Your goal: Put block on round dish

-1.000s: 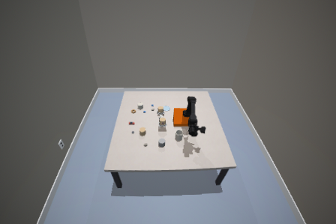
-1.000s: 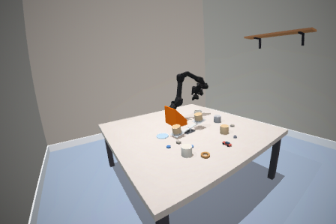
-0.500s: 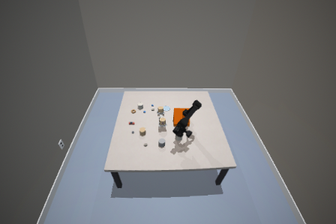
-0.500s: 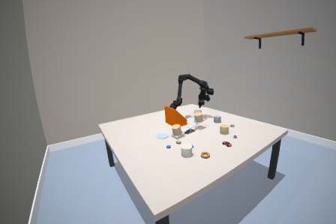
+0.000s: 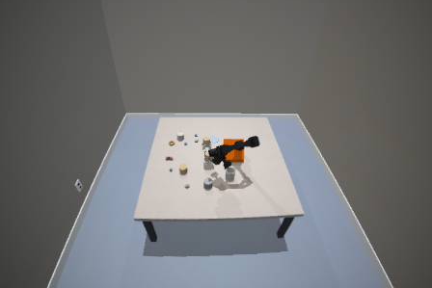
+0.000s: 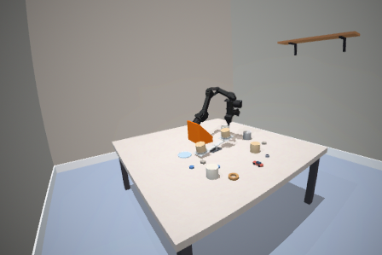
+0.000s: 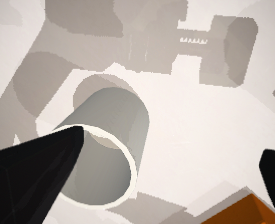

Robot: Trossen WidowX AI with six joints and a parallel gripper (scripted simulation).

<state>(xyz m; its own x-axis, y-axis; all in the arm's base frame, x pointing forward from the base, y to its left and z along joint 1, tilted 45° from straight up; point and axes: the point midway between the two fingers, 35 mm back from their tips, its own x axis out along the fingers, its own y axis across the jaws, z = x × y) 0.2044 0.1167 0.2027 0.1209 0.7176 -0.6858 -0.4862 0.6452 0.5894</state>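
Observation:
Two tan cups stand on the ends of the small balance [image 6: 217, 143]. One cup [image 5: 206, 141] [image 6: 200, 147] is beside the pale blue round dish [image 5: 214, 140] [image 6: 184, 154]. The other cup [image 5: 207, 156] [image 6: 225, 133] is at the opposite end, partly covered by the arm in the top view. No block shows; whichever cup covers it cannot be told. My gripper [image 5: 228, 165] [image 6: 228, 122] [image 7: 169, 145] is open and empty, pointing down off the balance's side. In the wrist view neither tan cup shows.
A hollow grey cup [image 5: 230, 174] [image 7: 100, 167] stands close below the left finger in the wrist view. An orange block-like obstacle [image 5: 233, 144] [image 6: 199, 134] [image 7: 245, 211] stands beside the balance. A grey tin [image 5: 207, 184] [image 6: 246, 136], white cup [image 5: 180, 136] [image 6: 212, 172] and loose tan cup [image 5: 183, 170] [image 6: 255, 147] stand around.

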